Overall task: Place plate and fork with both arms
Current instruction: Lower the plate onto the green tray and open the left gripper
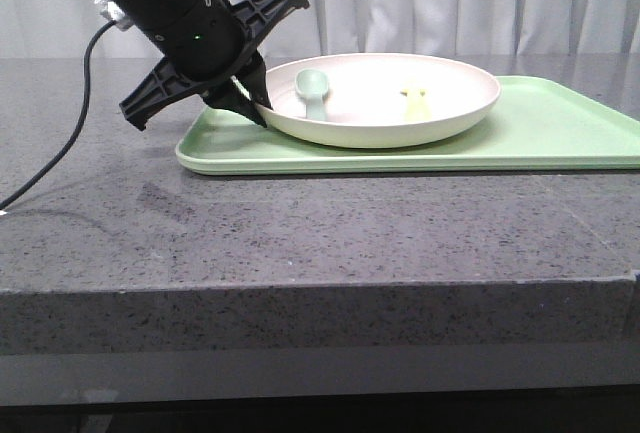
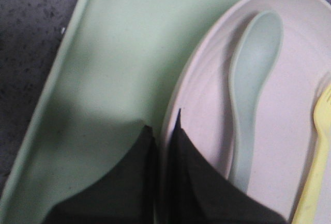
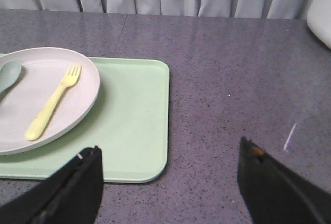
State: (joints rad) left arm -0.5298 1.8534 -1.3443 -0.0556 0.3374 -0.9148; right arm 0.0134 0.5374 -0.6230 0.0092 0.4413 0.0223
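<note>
The plate (image 1: 390, 103) sits on the left part of the green tray (image 1: 540, 143), holding the fork (image 3: 51, 102) and a spoon (image 2: 253, 89). The left gripper (image 2: 164, 125) pinches the plate's left rim. The right gripper (image 3: 170, 164) hangs wide open, holding nothing, over the table (image 3: 248, 79).

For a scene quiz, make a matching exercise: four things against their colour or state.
1. fork
2. spoon
3. left end effector
4. right end effector

A. open above the bare table
B. closed on the rim of the plate
C. yellow, lying in the plate
D. pale grey-green, lying in the plate

Pairs: 1-C, 2-D, 3-B, 4-A
</note>
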